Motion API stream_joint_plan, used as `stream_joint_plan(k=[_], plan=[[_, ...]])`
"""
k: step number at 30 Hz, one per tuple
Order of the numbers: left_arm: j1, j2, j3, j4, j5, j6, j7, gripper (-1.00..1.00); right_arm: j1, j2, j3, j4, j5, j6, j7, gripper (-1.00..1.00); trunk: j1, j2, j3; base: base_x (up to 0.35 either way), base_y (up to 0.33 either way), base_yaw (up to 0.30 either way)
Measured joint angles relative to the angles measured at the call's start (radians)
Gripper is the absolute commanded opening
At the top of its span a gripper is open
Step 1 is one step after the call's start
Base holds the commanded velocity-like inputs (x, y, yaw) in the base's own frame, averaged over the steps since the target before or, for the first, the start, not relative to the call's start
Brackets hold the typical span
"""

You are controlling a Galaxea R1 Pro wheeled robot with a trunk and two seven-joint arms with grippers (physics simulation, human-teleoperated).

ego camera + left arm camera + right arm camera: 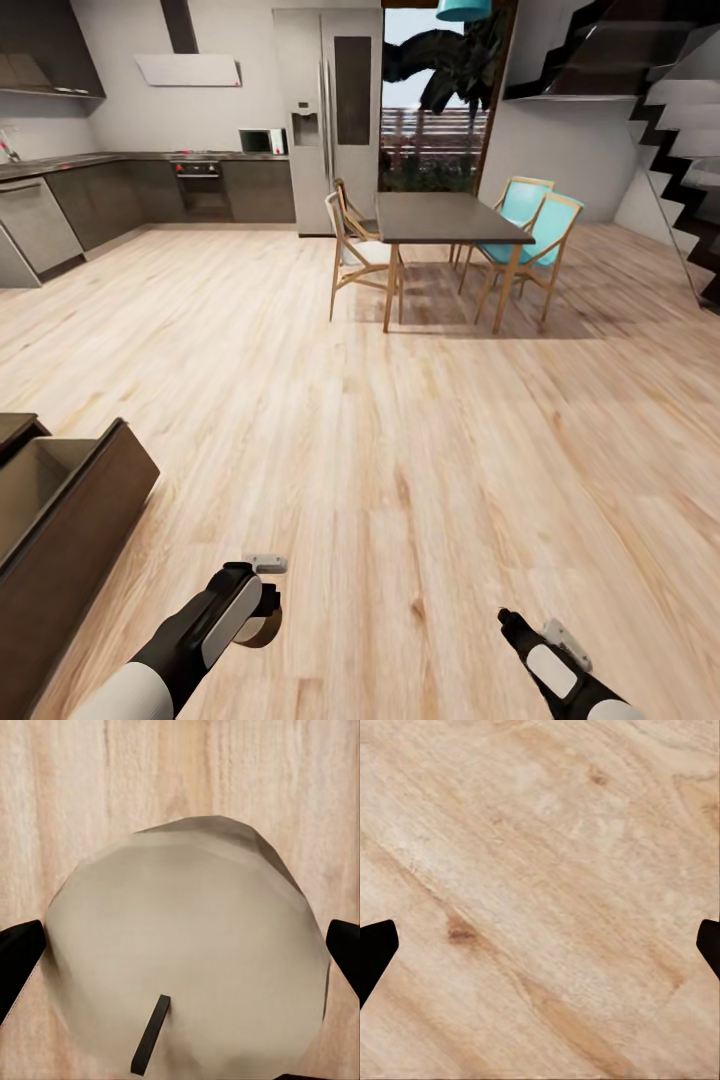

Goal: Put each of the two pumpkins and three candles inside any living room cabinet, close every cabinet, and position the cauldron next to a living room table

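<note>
A cream-white candle [187,922] with a short dark wick sits between the two black fingers of my left gripper [180,956], which is shut on it above the plank floor. In the head view the left gripper [264,608] hangs low at the front left, the candle a dim round shape under it. The dark brown cabinet [70,540] stands at the left edge with a drawer pulled out, its tan inside showing. My right gripper [508,622] hovers over bare floor at the front right; in its wrist view the fingers [375,949] stand wide apart with nothing between them.
A dark dining table [445,218] with wooden and teal chairs [540,232] stands ahead in the middle distance. Grey kitchen counters [120,190] and a steel fridge [325,120] line the far wall. Stairs [680,150] rise at the right. Open plank floor lies between.
</note>
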Motion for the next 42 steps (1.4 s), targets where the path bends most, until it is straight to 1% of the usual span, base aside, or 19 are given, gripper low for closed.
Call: stream_joint_plan(k=[3, 6, 13, 20, 36, 42], plan=[[0.0, 0.0, 0.0, 0.0, 0.0, 0.0, 0.0, -1.0, 0.0, 0.0, 0.0, -0.004, 0.0, 0.084, 0.008, 1.0, 0.0, 0.0, 0.0, 0.333, 0.0, 0.0], [0.0, 0.0, 0.0, 0.0, 0.0, 0.0, 0.0, -1.0, 0.0, 0.0, -0.001, -0.005, -0.001, 0.105, 0.01, 1.0, 0.0, 0.0, 0.0, 0.333, 0.0, 0.0], [0.0, 0.0, 0.0, 0.0, 0.001, -0.001, 0.0, -1.0, 0.0, 0.0, -0.001, -0.005, -0.001, 0.112, 0.011, 1.0, 0.0, 0.0, 0.0, 0.334, 0.0, 0.0], [0.0, 0.0, 0.0, 0.0, 0.002, -0.02, 0.0, -1.0, 0.0, -0.001, -0.001, -0.005, -0.001, 0.113, 0.011, 1.0, 0.0, 0.0, 0.0, 0.334, 0.0, 0.0], [0.0, -0.001, 0.003, 0.0, 0.003, -0.021, 0.0, -1.0, 0.0, 0.001, 0.0, -0.005, -0.002, 0.116, 0.01, 1.0, 0.0, 0.0, 0.0, 0.333, -0.001, 0.0], [0.0, -0.001, 0.003, 0.0, 0.002, -0.022, 0.0, -1.0, 0.0, 0.002, 0.001, -0.005, -0.001, 0.116, 0.009, 1.0, 0.0, 0.0, 0.0, 0.272, -0.14, 0.0]])
